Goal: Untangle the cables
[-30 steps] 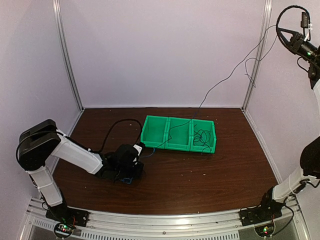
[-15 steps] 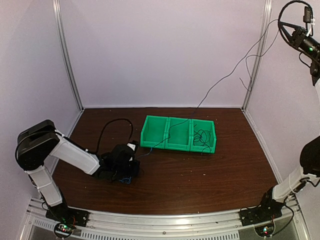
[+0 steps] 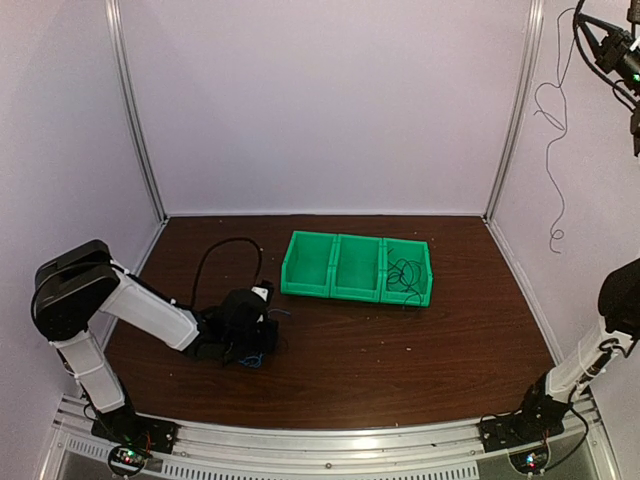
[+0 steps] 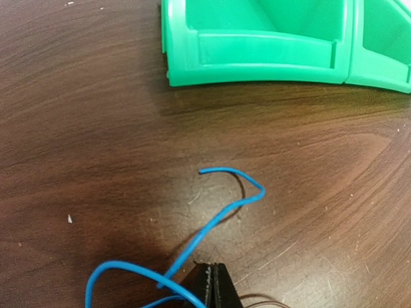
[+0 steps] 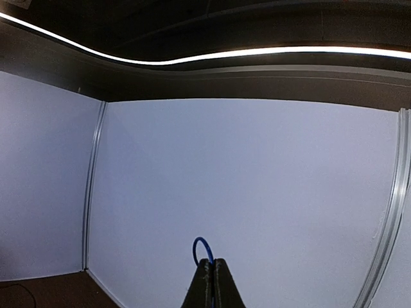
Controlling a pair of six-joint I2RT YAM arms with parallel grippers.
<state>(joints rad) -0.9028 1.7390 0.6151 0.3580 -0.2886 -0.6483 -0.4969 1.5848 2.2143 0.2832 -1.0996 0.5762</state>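
Risk: the hanging cable (image 3: 553, 150) dangles free from the right gripper (image 5: 212, 266), pinched shut on just a small loop. One jerk could let it slip and fall onto the black cables (image 3: 404, 272) in the bin (image 3: 310, 285). The right arm reaches high, top right. The left gripper (image 4: 210, 273), low over the surface (image 4: 77, 115), clamps a blue cable (image 4: 221, 215).

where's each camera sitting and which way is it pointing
Top external: fixed high behind the arm bases, looking down over the table and green bin; shows both arms, left gripper low near the table, right gripper high up.
Left wrist: on the left arm, facing down at the table and bin; its shut fingertips pinch a blue cable.
Right wrist: on the right arm, facing the enclosure wall; its shut fingertips pinch a blue cable loop.
Shared: top external and left wrist both show the green bin.
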